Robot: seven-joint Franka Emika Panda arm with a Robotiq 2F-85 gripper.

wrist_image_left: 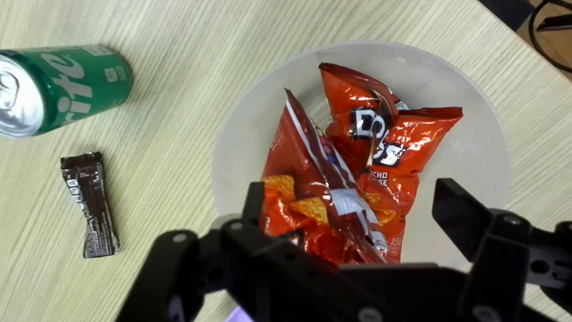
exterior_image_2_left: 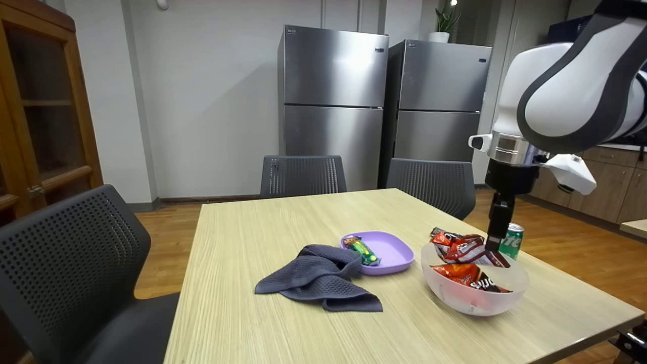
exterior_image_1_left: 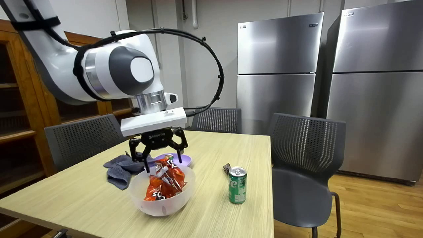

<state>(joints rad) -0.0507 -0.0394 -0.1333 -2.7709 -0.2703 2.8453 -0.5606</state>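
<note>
Near chip bags (wrist_image_left: 342, 172), wide-jawed tool (wrist_image_left: 350, 194)

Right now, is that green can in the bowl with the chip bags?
No, an exterior view shows the green can standing on the table, apart from the bowl that holds the chip bags.

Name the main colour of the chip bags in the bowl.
The chip bags are mainly red-orange; the wrist view shows it best.

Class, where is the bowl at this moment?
In an exterior view, the bowl stands on the table beneath the gripper, left of the can and in front of the plate.
</note>
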